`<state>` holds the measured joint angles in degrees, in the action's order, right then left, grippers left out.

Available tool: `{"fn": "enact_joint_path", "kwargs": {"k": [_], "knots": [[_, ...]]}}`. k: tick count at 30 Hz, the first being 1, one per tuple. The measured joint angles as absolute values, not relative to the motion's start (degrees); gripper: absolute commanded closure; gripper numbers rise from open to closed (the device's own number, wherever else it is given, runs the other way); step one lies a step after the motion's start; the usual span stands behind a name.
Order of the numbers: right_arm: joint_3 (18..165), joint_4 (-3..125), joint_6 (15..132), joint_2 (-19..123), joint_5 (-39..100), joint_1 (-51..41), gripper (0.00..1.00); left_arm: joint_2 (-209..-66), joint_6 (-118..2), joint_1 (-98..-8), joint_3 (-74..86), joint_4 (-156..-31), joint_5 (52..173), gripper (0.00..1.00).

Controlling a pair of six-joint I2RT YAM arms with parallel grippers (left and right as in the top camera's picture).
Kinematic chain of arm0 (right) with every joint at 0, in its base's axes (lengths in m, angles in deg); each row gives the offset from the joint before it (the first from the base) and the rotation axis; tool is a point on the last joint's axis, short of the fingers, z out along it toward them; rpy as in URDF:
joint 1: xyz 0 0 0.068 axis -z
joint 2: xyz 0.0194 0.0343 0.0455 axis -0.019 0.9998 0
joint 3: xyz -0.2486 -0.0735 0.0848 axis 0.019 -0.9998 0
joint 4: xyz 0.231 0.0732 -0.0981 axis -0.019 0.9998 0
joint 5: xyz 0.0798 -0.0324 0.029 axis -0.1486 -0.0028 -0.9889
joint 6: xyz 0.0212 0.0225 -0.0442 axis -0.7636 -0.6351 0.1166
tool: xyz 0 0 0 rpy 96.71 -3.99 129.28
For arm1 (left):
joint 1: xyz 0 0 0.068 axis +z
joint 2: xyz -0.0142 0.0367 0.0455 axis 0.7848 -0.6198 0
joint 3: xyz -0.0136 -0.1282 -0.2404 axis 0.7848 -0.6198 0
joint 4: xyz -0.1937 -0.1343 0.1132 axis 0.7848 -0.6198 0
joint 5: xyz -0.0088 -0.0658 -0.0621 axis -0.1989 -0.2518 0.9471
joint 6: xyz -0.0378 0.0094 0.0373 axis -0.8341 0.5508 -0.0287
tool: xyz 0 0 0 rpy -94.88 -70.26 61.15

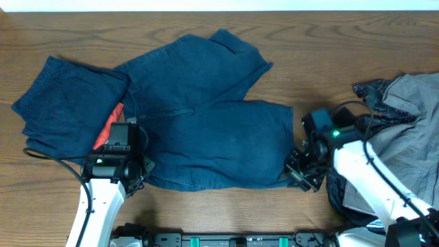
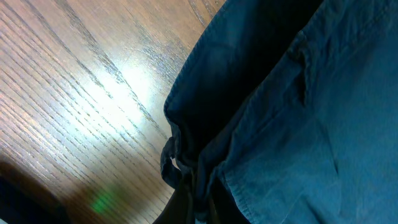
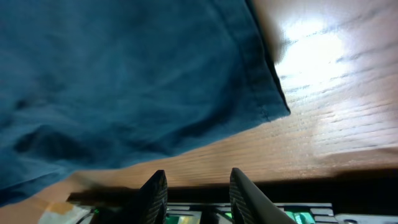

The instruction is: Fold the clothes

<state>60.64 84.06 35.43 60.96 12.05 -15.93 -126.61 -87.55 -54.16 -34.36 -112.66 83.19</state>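
Observation:
Dark navy shorts (image 1: 212, 123) lie spread flat in the middle of the table. My left gripper (image 1: 139, 173) is at their near left corner. In the left wrist view its fingers (image 2: 194, 202) are shut on a bunched edge of the navy shorts (image 2: 298, 124). My right gripper (image 1: 302, 173) sits at the near right corner. In the right wrist view its fingers (image 3: 196, 190) are open and empty, just short of the shorts' hem corner (image 3: 273, 109). A second folded navy piece (image 1: 65, 103) lies at the left, with an orange-red piece (image 1: 110, 129) showing beside it.
Grey shorts (image 1: 415, 130) and a shiny black piece (image 1: 376, 92) are piled at the right edge, beside my right arm. The wooden table's (image 1: 322, 62) front edge runs just below both grippers.

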Motion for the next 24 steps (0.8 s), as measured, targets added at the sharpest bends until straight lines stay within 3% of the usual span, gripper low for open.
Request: {"fn": "enact_joint_path", "kwargs": {"k": [7,9,12,18,22,23,24], "knots": [[58.6,83.5,28.2,60.6,15.5,-19.1,0.63,-126.6,-86.1,-54.2,-34.4,-112.7,83.2,0.94],[58.5,83.4,26.4,60.6,17.4,-19.3,0.50,-126.6,-85.9,-54.2,-34.4,-112.7,83.2,0.94],[58.1,82.8,23.9,60.5,19.6,-19.5,0.43,-126.6,-85.8,-54.2,-34.4,-112.7,83.2,0.94],[53.7,76.1,20.2,60.3,22.2,-20.1,0.42,-126.6,-85.8,-54.2,-34.4,-112.7,83.2,0.94],[51.0,70.3,18.7,60.3,23.0,-20.1,0.48,-126.6,-85.6,-54.2,-34.4,-112.7,83.2,0.94],[50.7,69.3,18.6,60.3,23.3,-20.1,0.55,-126.6,-85.6,-54.2,-34.4,-112.7,83.2,0.94],[50.6,68.0,18.2,60.3,23.9,-20.1,0.73,-126.6,-85.4,-54.2,-34.4,-112.7,83.2,0.94]]}}
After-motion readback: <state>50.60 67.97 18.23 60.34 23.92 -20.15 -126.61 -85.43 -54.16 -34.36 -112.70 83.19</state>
